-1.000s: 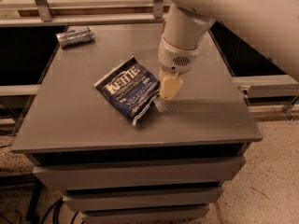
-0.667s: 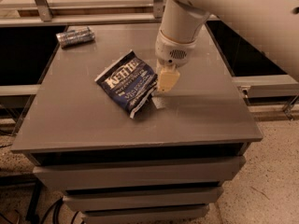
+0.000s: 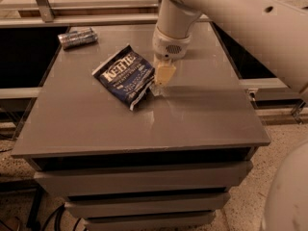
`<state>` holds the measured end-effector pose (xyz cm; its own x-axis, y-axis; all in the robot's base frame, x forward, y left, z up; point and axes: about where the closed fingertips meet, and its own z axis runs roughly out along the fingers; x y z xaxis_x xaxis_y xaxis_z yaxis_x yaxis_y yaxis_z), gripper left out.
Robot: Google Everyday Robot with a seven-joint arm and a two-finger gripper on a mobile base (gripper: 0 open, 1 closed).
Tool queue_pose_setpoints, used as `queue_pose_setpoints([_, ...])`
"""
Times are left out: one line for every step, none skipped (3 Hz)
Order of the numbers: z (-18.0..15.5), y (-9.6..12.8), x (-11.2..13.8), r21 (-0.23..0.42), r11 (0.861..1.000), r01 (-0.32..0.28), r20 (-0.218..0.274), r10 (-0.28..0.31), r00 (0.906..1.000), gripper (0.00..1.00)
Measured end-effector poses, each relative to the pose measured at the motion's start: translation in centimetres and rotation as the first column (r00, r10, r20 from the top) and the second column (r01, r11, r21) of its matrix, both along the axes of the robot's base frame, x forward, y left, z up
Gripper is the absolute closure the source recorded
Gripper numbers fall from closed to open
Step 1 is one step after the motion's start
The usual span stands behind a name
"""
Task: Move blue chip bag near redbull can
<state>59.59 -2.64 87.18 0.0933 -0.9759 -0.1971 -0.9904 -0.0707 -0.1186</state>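
The blue chip bag (image 3: 124, 76), dark blue with white lettering, is held by its right edge just above the middle of the grey table (image 3: 144, 124). The redbull can (image 3: 77, 37), silver and blue, lies on its side at the table's far left corner. My gripper (image 3: 161, 80) hangs from the white arm and points down at the bag's right edge. Its cream fingers (image 3: 162, 74) are closed together on that edge. The bag is well apart from the can, to the can's right and nearer the camera.
The table is the top of a grey cabinet with drawers (image 3: 139, 182) below. A pale shelf rail (image 3: 96, 18) runs behind the table. The white arm (image 3: 240, 18) reaches over the table's far right part.
My gripper has moved to the left, toward the can. The chip bag has moved along with it.
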Motion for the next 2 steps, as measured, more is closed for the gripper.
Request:
queue_pose_setpoints([-2.26,1.49,5.03,0.009,1.0,-0.008,-0.008,0.008,0.9999,1.0])
queue_pose_setpoints([-2.26,1.49,5.03,0.009,1.0,-0.008,-0.008,0.008,0.9999,1.0])
